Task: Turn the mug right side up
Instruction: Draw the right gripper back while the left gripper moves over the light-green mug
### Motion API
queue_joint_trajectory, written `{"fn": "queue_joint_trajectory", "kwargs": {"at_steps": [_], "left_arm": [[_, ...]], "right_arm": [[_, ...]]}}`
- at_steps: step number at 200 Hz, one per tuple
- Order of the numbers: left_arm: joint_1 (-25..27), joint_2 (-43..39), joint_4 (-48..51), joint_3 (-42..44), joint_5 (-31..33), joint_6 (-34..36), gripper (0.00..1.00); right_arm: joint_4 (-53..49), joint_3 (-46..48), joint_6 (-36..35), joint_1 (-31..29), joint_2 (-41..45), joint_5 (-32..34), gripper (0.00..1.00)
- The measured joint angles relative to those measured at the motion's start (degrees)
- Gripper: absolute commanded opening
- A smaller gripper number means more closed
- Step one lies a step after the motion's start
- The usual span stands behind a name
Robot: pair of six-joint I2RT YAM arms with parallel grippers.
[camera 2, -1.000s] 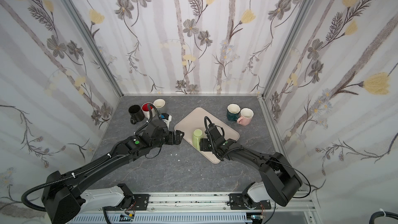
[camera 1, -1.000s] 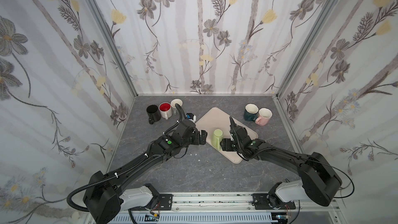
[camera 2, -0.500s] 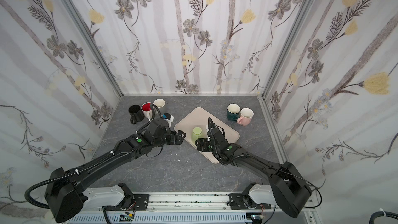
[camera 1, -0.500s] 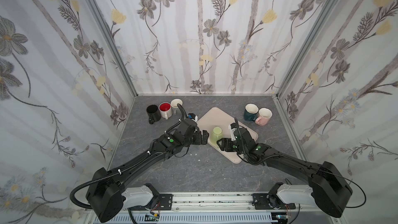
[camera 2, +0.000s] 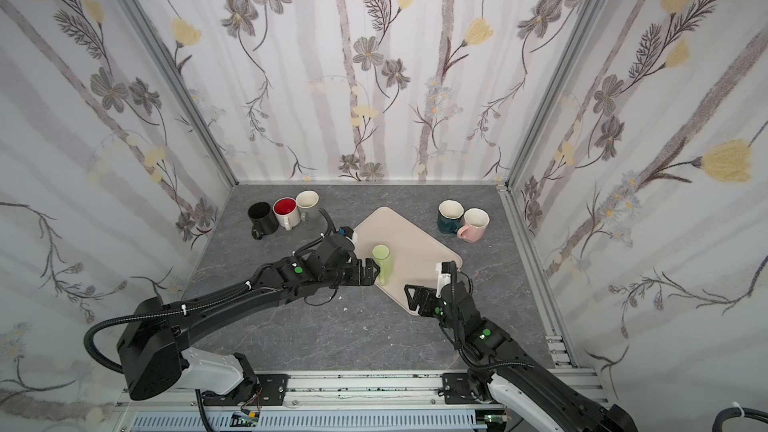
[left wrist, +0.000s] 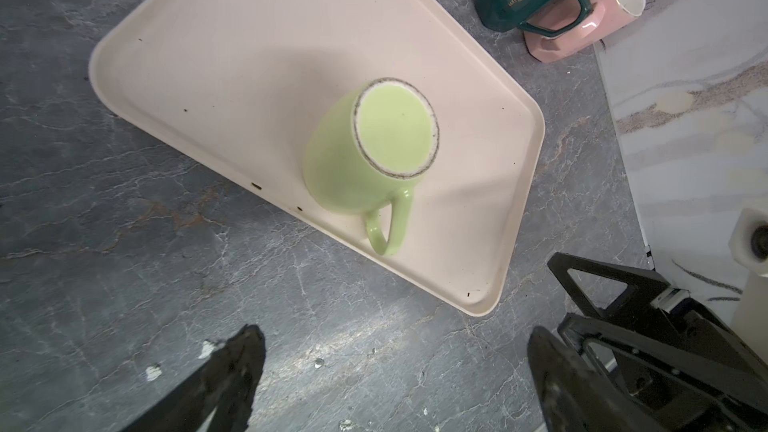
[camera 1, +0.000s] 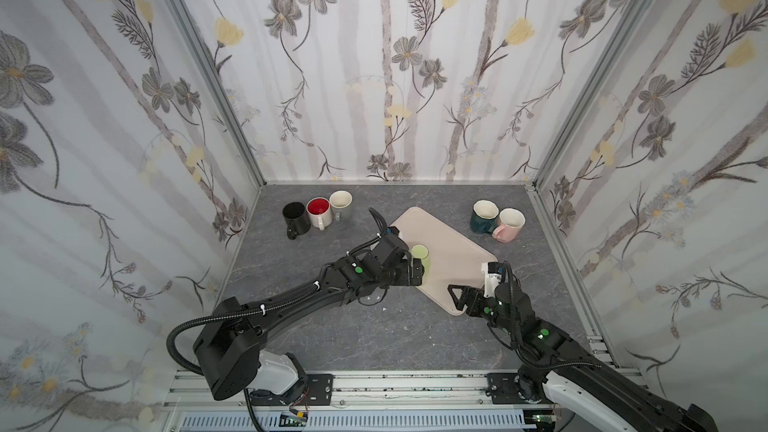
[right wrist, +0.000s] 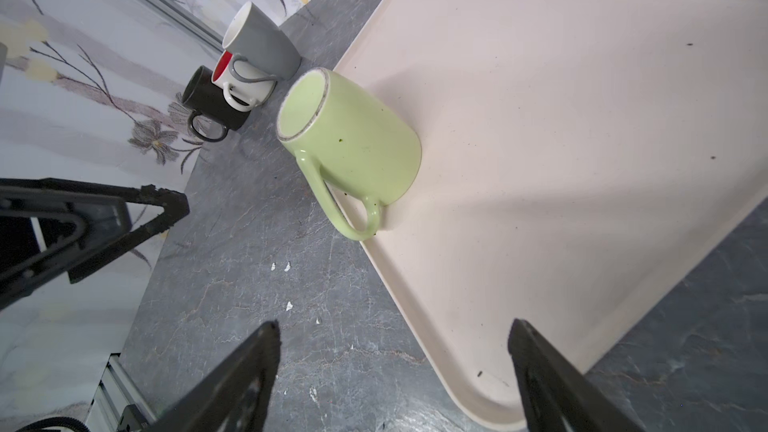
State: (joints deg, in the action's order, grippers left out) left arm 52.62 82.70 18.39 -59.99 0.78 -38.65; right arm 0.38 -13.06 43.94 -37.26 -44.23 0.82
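A light green mug point(camera 1: 419, 257) point(camera 2: 382, 263) stands upside down, base up, near the left edge of the beige tray point(camera 1: 453, 251) point(camera 2: 415, 238). Its handle points toward the front. My left gripper point(camera 1: 413, 274) point(camera 2: 370, 273) is open just left of the mug, close to it, with nothing between its fingers. In the left wrist view the mug point(left wrist: 365, 160) lies ahead of the open left gripper point(left wrist: 395, 332). My right gripper point(camera 1: 459, 299) point(camera 2: 415, 297) is open and empty at the tray's front corner, apart from the mug point(right wrist: 361, 143); its own view shows the right gripper point(right wrist: 395, 326) straddling the tray edge point(right wrist: 582, 118).
A black mug point(camera 1: 295, 216), a white mug with red inside point(camera 1: 319, 211) and a grey mug point(camera 1: 341, 203) stand at the back left. A dark green mug point(camera 1: 484, 216) and a pink mug point(camera 1: 509, 224) stand at the back right. Flowered walls enclose three sides.
My right gripper has let go of the green mug, opened wider and drawn back toward the front right. The mug now stands base up on the tray. The left gripper stays beside it.
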Motion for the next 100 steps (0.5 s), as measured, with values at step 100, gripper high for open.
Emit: {"fn": "queue_joint_trajectory", "kwargs": {"at_steps": [100], "left_arm": [[3.15, 14.71, -1.6, -5.77, 6.51, -2.34, 0.66]], "right_arm": [[0.09, 5.42, 1.22, 2.03, 12.5, -2.51, 0.93]]}}
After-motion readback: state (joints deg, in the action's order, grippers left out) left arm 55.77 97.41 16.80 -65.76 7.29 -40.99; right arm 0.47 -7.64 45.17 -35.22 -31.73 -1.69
